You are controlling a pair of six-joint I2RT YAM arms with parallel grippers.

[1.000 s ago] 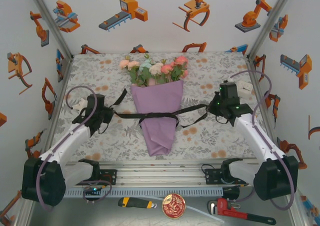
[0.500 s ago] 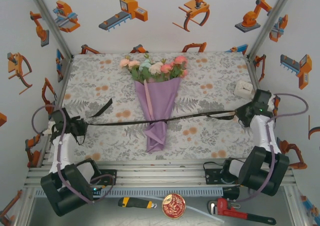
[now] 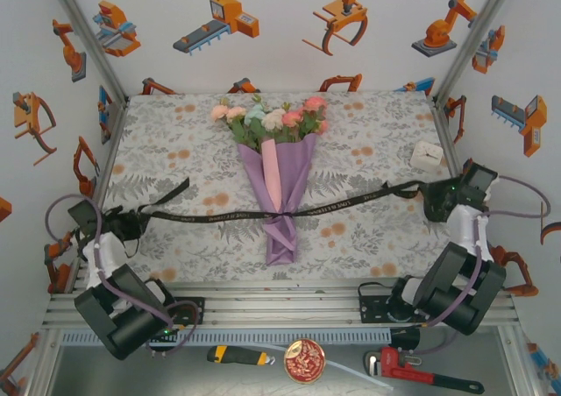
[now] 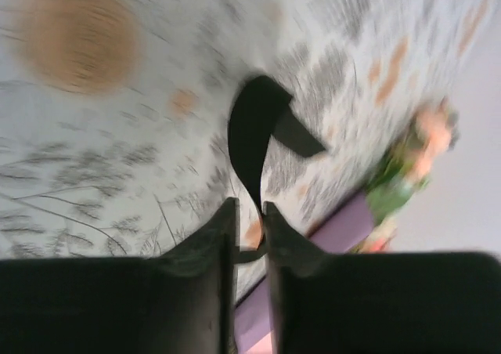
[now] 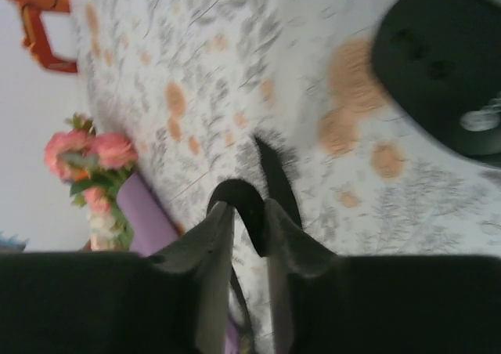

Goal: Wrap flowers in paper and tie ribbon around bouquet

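Left gripper [image 4: 249, 207] and right gripper [image 5: 249, 205]: jaws of each a narrow gap apart, one ribbon [image 3: 219, 215] tail running through each gap. Cannot tell whether either tail is pinched.

Arms sit at opposite table edges, probably to draw the knot tight.

Tablecloth [image 3: 368, 124] carries the bouquet [image 3: 279, 186] at centre, lengthways, blooms at the far end. Paper [image 3: 298, 164] is closed round the stems, its pink inner face showing as a strip. Flowers [image 3: 267, 120] fan out above the cone. Ribbon cinches the cone low down.

Judgement: tie not yet done.

Surroundings: wrench [image 3: 421, 377], knife [image 3: 237, 355] and round tin [image 3: 305, 361] lie on the near ledge, well apart. White clock [image 3: 429, 156] near the right tail is a possible snag.
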